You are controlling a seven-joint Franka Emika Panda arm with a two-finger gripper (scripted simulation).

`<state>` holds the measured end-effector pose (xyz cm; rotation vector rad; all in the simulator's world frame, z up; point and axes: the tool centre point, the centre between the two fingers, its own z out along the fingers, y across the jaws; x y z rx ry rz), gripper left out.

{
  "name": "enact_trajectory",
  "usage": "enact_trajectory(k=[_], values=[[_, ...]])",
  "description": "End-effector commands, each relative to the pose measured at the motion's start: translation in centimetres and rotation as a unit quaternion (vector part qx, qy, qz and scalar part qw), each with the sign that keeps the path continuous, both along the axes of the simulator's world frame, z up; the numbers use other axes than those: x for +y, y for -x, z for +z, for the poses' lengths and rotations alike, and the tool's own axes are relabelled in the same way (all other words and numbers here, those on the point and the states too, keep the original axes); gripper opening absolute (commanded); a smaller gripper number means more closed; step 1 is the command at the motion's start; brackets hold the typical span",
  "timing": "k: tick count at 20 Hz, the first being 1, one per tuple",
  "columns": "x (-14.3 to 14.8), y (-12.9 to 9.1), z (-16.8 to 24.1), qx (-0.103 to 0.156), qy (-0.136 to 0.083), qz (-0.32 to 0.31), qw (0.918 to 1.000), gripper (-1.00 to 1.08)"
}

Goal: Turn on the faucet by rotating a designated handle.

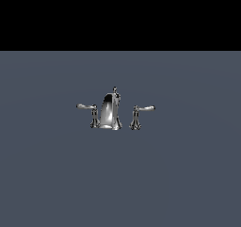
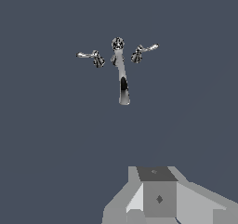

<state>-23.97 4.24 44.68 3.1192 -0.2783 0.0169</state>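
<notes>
The chrome faucet (image 1: 111, 111) stands on the grey floor, with a tall tapered spout, a small knob on top and a lever on each side. The handle (image 1: 87, 108) is the lever on the exterior view's left; its slim arm points left from a short flared post. Its twin (image 1: 143, 109) points right. In the wrist view the faucet (image 2: 122, 74) is seen from above, with the handle (image 2: 88, 56) beside it. Only grey parts of my gripper (image 2: 158, 197) show at the picture's edge, well away from the faucet. Its fingers are not distinguishable. The arm is not in the exterior view.
A flat, plain grey floor (image 1: 120, 183) surrounds the faucet on all sides. A black background lies beyond its far edge.
</notes>
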Motion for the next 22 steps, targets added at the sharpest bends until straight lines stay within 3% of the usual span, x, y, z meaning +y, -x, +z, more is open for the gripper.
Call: enact_trajectory(k=[1, 11, 22], values=[[1.0, -0.5, -1.2, 0.000, 0.000, -0.026, 0.9997, -1.00], [4.8, -3.2, -6.3, 0.001, -0.002, -0.130, 0.9915, -1.00], [8.3, -7.1, -11.7, 0.001, -0.006, -0.242, 0.9703, -1.00]])
